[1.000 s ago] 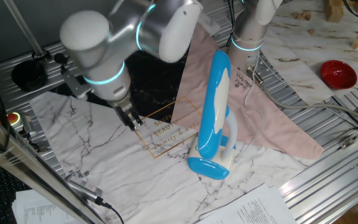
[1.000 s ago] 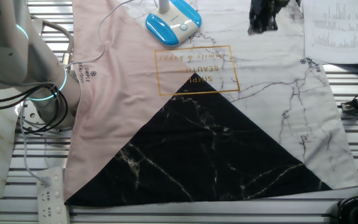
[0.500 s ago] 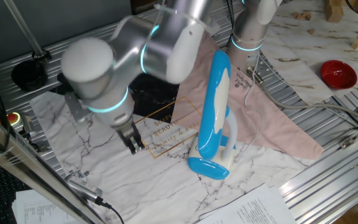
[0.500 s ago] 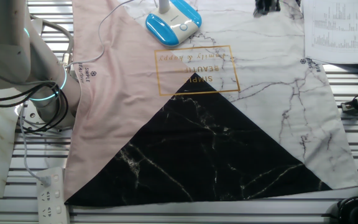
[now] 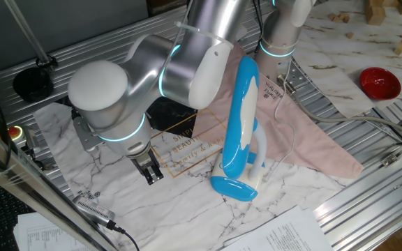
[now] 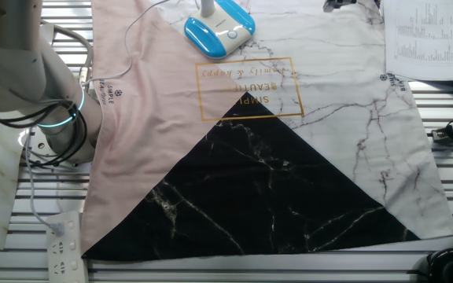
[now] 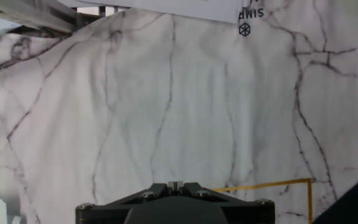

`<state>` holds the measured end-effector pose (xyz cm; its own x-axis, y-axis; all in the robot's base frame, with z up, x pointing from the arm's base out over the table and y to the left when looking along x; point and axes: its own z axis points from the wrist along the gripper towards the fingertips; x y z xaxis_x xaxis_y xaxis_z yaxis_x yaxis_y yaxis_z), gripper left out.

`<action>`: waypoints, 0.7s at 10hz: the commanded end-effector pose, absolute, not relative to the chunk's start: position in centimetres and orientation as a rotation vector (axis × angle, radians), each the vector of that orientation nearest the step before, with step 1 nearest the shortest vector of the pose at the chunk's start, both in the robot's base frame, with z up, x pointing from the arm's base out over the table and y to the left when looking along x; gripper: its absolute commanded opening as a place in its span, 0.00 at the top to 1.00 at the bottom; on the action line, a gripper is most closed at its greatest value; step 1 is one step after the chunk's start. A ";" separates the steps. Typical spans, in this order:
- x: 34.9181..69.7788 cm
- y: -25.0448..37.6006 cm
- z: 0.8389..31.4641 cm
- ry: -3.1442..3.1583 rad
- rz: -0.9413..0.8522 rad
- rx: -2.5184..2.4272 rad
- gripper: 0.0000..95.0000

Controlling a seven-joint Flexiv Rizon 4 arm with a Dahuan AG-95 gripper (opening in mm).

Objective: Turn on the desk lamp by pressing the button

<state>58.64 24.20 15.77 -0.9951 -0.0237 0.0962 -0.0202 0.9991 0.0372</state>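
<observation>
open marbled cloth (image 5: 187,183) between gripper (image 5: 149,172) and desk lamp (image 5: 239,132)

One glossy blue-and-white plastic folding desk lamp (image 5: 241,132), one red bowl (image 5: 380,81), one marble-print pink, black and white cloth (image 6: 289,157), some printed paper sheets (image 6: 427,35).

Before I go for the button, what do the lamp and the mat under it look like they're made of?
The lamp looks like glossy moulded plastic, blue and white: bright highlights run along its rounded head. The mat looks like thin printed cloth or vinyl, not stone: its marble pattern wrinkles and its pink corner drapes over the metal slats. Which of the two, I can't tell.
</observation>
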 end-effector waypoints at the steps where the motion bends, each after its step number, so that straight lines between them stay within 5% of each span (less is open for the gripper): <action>1: 58.7 24.3 15.7 -3.045 -0.042 0.036 1.00; 7: 58.7 24.3 15.7 -3.021 -0.065 0.371 1.00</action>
